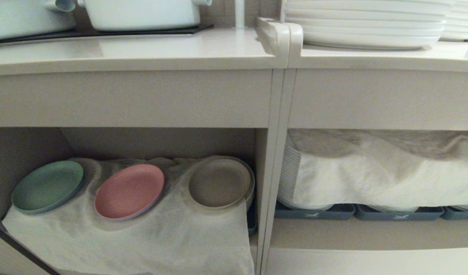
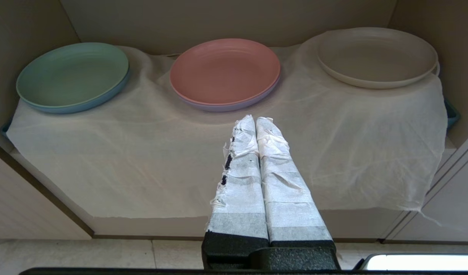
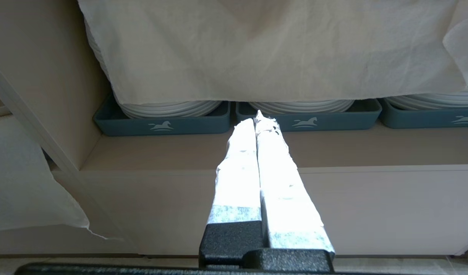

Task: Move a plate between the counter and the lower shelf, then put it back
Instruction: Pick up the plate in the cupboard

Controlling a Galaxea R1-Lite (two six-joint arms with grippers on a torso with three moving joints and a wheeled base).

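The cream plate [image 1: 219, 182] [image 2: 375, 55] rests on the white gauzy cloth [image 1: 161, 236] in the lower shelf [image 1: 157, 143], at its right end, beside a pink plate [image 1: 129, 191] [image 2: 225, 71] and a green plate [image 1: 47, 186] [image 2: 72, 74]. The beige counter [image 1: 142, 51] runs above the shelf. My left gripper [image 2: 255, 119] is shut and empty, held in front of the shelf and pointing toward the cloth just below the pink plate. My right gripper [image 3: 258, 117] is shut and empty, facing the neighbouring compartment. Neither gripper shows in the head view.
White pots [image 1: 142, 13] stand on a black hob panel [image 1: 104, 32] on the counter. A stack of large white plates [image 1: 365, 23] sits on the top to the right. The right compartment holds grey-blue trays [image 3: 161, 124] of white plates under a cloth [image 3: 272, 49].
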